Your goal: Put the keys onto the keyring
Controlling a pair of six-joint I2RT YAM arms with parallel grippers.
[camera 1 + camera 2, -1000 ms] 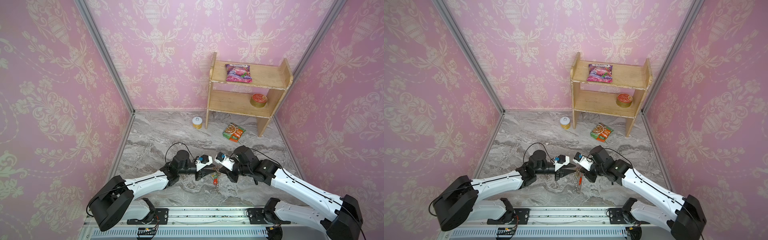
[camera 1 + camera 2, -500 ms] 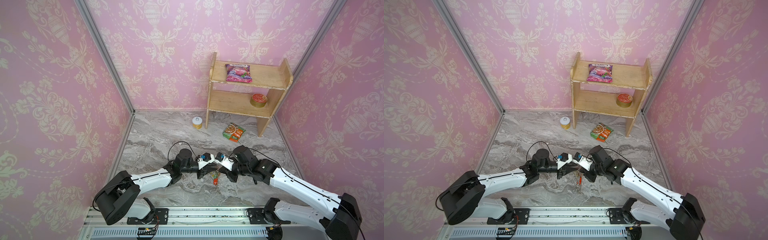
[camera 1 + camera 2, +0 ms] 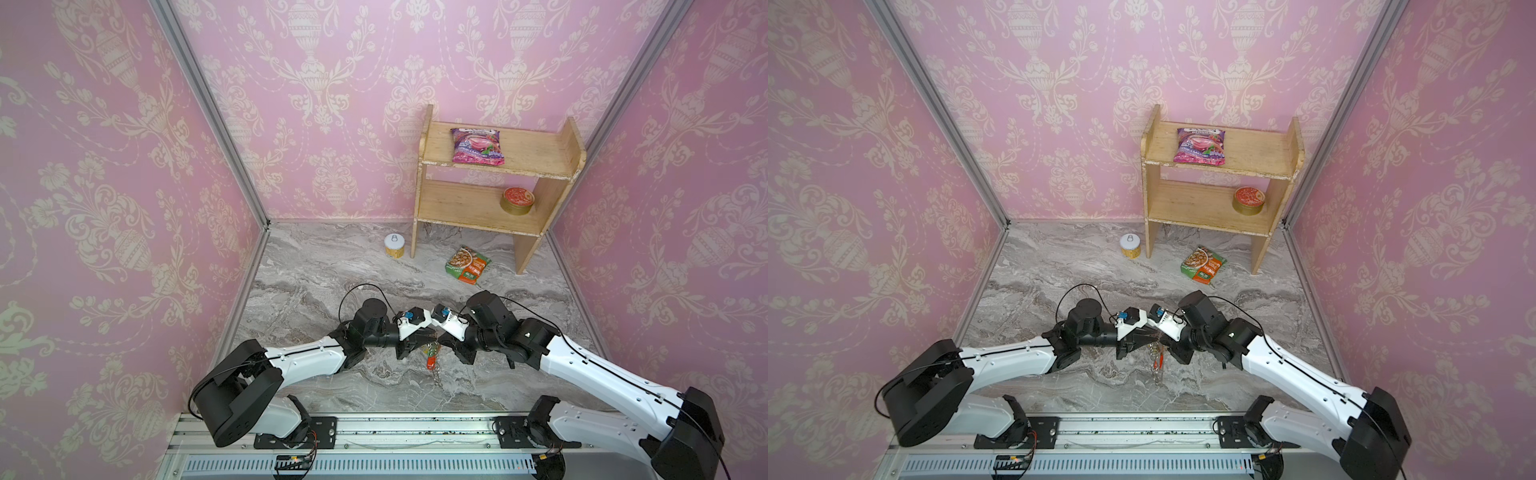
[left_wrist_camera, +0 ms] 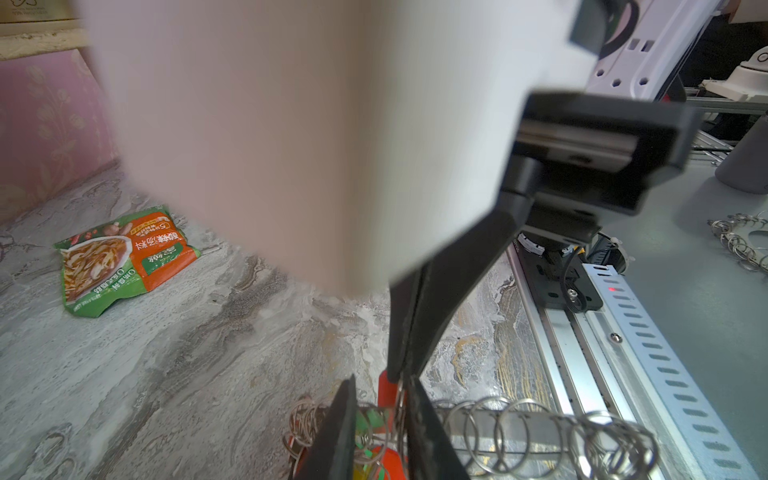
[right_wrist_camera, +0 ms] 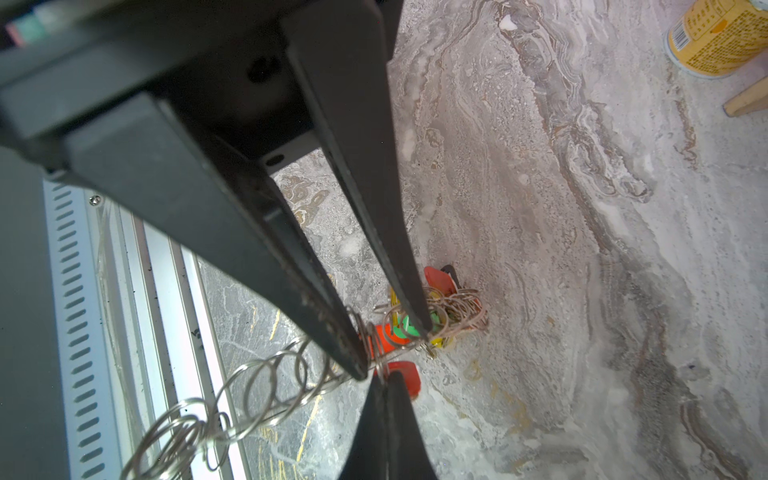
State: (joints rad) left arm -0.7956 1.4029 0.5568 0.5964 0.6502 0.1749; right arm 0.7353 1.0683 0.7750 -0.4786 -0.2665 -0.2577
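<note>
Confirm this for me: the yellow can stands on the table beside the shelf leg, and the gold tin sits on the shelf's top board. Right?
No. The gold tin sits on the lower board of the shelf, as both top views show. The yellow can does stand on the table beside the shelf leg.

Can (image 3: pixel 395 246) left of shelf (image 3: pixel 457 203), packet (image 3: pixel 467 264) before it

A wooden shelf (image 3: pixel 465 205) stood far right, a pink packet (image 3: pixel 478 145) on top, a red-lidded tin (image 3: pixel 516 200) below. A yellow can (image 3: pixel 395 245) stood left of it, a green-orange packet (image 3: pixel 468 264) nearer.
</note>
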